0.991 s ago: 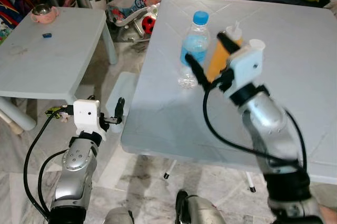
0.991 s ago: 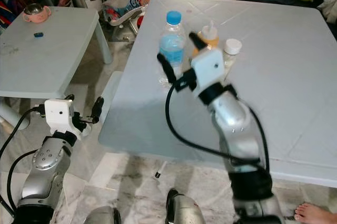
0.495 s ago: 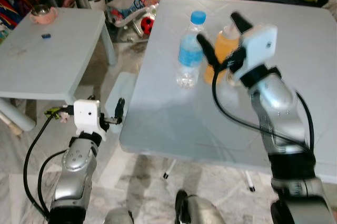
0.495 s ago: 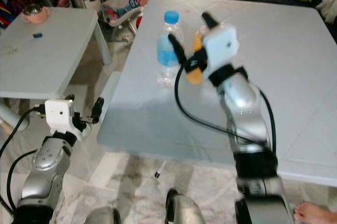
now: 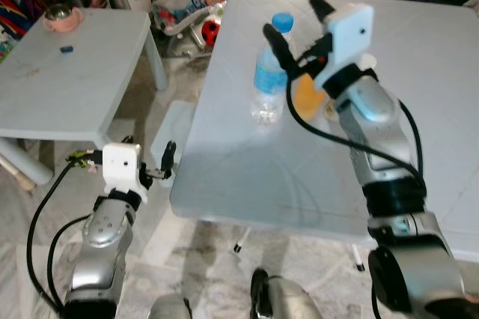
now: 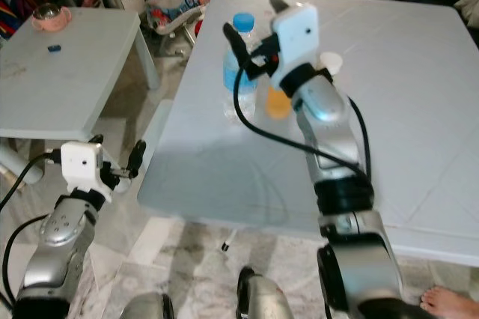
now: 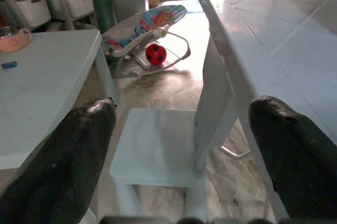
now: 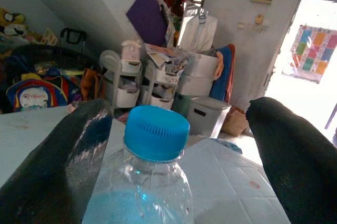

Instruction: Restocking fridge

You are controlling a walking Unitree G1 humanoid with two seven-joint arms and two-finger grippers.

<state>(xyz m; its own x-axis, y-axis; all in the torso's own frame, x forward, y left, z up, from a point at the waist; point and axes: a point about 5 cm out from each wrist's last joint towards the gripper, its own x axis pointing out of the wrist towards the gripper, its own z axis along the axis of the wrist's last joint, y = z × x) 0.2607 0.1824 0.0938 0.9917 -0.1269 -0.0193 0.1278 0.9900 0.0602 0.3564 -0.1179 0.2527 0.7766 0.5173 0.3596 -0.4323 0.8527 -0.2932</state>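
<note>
Right silver arm raised from below over the large white worktop (image 5: 247, 162), forearm rising steeply, wrist bent forward. Right end effector (image 5: 293, 18) spread wide, its two long black fingers (image 8: 58, 169) on either side of the blue screw cap, touching neither side, level with the neck of the clear plastic water bottle with blue cap and blue label (image 5: 268, 72). One such bottle, upright on the worktop directly under that end effector, pale liquid visible below the neck through the wrist camera. One orange squeeze bottle (image 5: 307, 97) just behind the end effector's wrist, mostly hidden by the arm. One white-capped jar (image 6: 330, 63) near it, contents not discernible. Left silver arm bent low beside the worktop's near left corner. Left end effector (image 5: 168, 160) spread open, holding nothing, aimed toward a small white stool (image 7: 155, 148) between the two tables. One pink cup (image 5: 58, 18) on the smaller white side table (image 5: 75, 87), well apart from both end effectors.
</note>
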